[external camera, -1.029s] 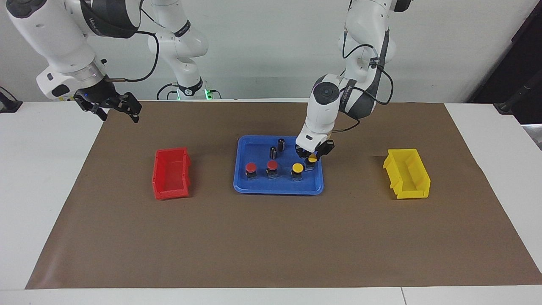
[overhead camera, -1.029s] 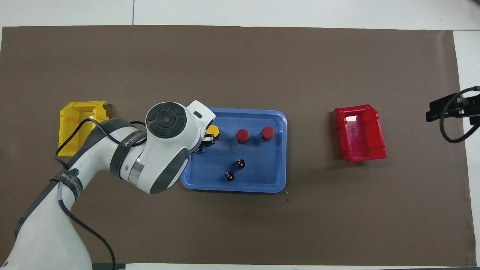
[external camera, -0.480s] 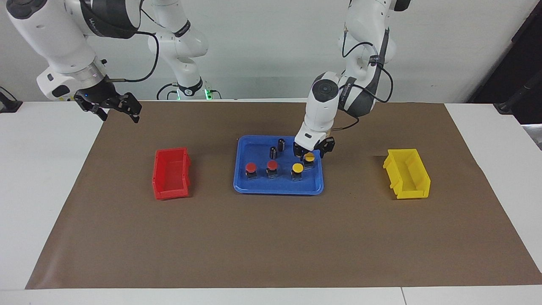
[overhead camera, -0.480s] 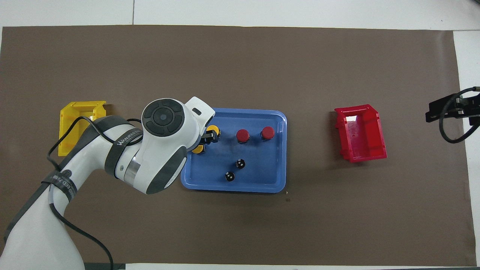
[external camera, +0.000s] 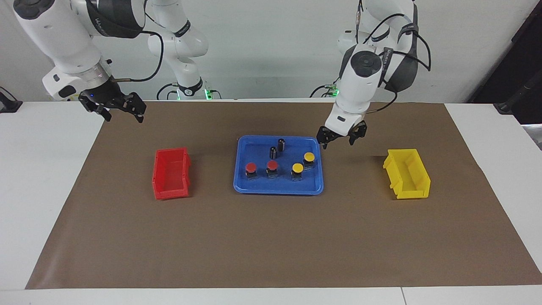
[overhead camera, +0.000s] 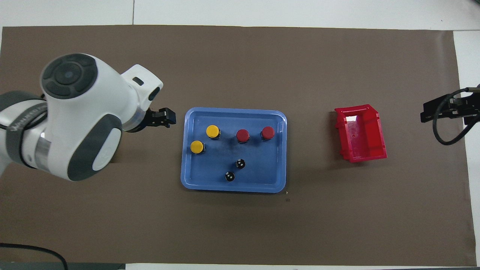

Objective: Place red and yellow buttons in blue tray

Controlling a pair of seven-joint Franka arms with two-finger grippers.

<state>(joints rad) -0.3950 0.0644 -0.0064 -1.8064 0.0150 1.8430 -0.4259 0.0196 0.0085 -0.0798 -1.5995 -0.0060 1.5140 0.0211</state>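
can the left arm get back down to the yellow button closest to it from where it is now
Probably yes. The left claw hangs open in the air just off the blue tray's edge at the left arm's end, and that yellow button stands uncovered near that edge with nothing between them.

Flat white tabletop (external camera: 51,178), largely covered by a brown rectangular paper mat (external camera: 271,237); plain pale grey wall (external camera: 262,46) above; dark panel at upper right edge.

Four buttons (external camera: 297,168) and two cylinders (external camera: 281,144) in the tray (external camera: 278,189), between two bins (external camera: 171,173), cylinders nearer the robots.
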